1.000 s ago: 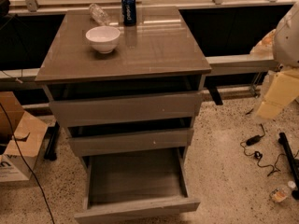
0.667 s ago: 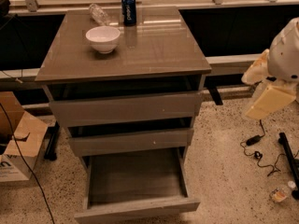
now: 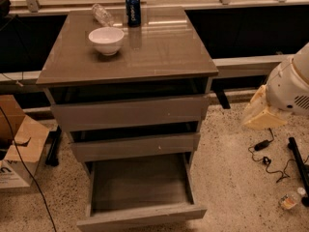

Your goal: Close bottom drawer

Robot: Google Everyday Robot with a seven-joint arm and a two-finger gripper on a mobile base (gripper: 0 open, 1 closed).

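Jaws on the gripper [image 3: 259, 116], apart or together one cannot tell, hang at the right of the desk [image 3: 164, 52], apart from it, while the bottom drawer [image 3: 140, 185], lowest of three, stands pulled out toward the near side.

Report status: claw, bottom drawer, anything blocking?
Claw right of cabinet, clear of it. Bottom drawer pulled well out, empty. Nothing blocking its path.

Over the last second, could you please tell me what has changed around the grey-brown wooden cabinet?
The robot's white arm and its beige gripper moved left and slightly down, nearer the right side of the grey-brown cabinet, taking hold of nothing. The grey-brown wood-grain bottom drawer stayed pulled out; the white bowl, blue can and clear plastic bottle on top kept their places.
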